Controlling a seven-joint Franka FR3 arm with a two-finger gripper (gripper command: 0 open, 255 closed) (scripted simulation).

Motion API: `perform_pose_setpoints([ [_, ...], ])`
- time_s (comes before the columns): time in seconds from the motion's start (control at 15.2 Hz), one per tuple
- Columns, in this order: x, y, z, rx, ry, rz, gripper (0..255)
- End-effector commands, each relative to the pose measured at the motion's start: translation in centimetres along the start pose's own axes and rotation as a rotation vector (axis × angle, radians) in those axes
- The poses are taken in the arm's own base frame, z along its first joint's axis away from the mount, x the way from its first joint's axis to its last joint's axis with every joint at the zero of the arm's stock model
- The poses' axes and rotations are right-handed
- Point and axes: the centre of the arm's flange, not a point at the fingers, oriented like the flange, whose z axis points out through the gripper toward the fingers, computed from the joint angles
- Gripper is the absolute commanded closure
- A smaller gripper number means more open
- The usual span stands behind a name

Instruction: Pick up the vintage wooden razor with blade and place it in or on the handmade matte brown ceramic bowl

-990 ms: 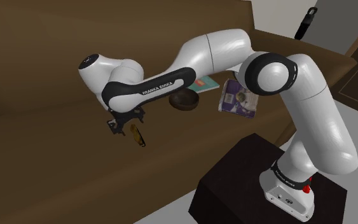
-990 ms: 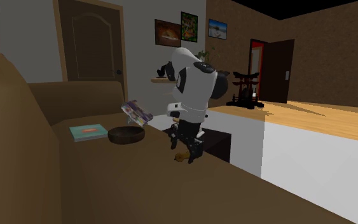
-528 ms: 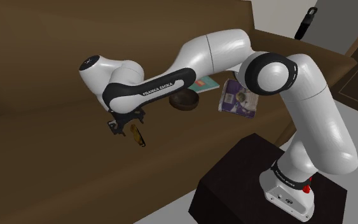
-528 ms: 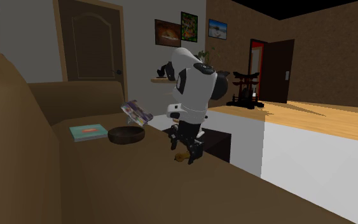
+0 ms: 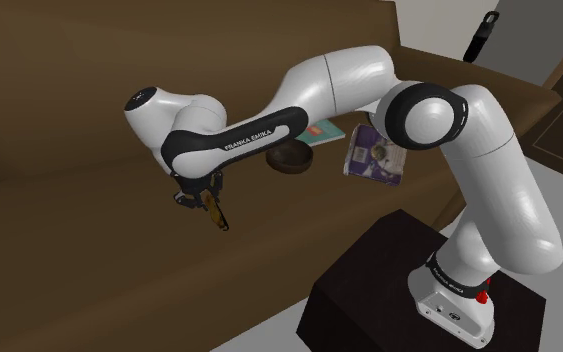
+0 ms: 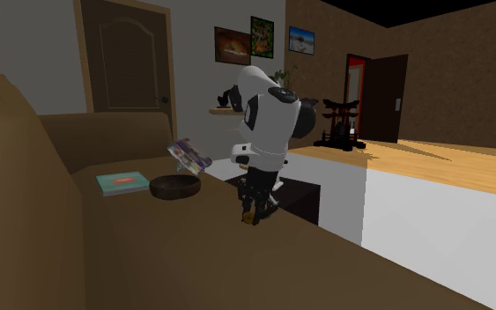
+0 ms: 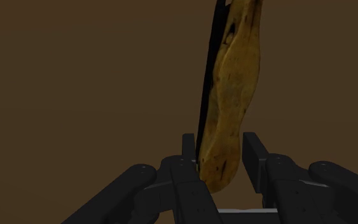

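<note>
Observed: the gripper (image 5: 197,196) is down at the brown sofa seat (image 5: 89,270), its fingers (image 7: 254,153) drawn in narrow, one either side of the wooden razor (image 7: 234,83). In the wrist view a gap still shows between the right finger and the razor's near end, so I record it as not yet clasped. The yellow-brown handle and the black blade along one edge run away from the gripper (image 7: 220,143) over the brown fabric.

In the shoulder view the razor (image 5: 215,214) sticks out from under the hand toward the stand (image 5: 369,290), low over the seat; I cannot tell whether it rests on the cushion. The second exterior view puts the gripper (image 6: 256,206) near the seat's front edge with the razor (image 6: 249,217) just below it.

The dark brown bowl (image 5: 291,158) stands on the same seat, well apart from the razor and partly behind the arm (image 5: 339,85). A teal book (image 6: 122,182) lies just beside the bowl (image 6: 175,186), and a magazine (image 5: 374,157) stands tilted near it.
</note>
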Motion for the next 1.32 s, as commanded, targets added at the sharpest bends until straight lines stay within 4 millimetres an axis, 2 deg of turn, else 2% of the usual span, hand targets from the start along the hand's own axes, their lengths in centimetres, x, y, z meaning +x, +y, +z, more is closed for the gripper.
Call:
perform_pose_setpoints([
  [0.0,0.0,0.0,0.0,0.000,0.000,0.000,255],
  [0.13,0.0,0.0,0.0,0.000,0.000,0.000,255],
  [1.25,-0.3,2.7,-8.5,0.000,0.000,0.000,255],
])
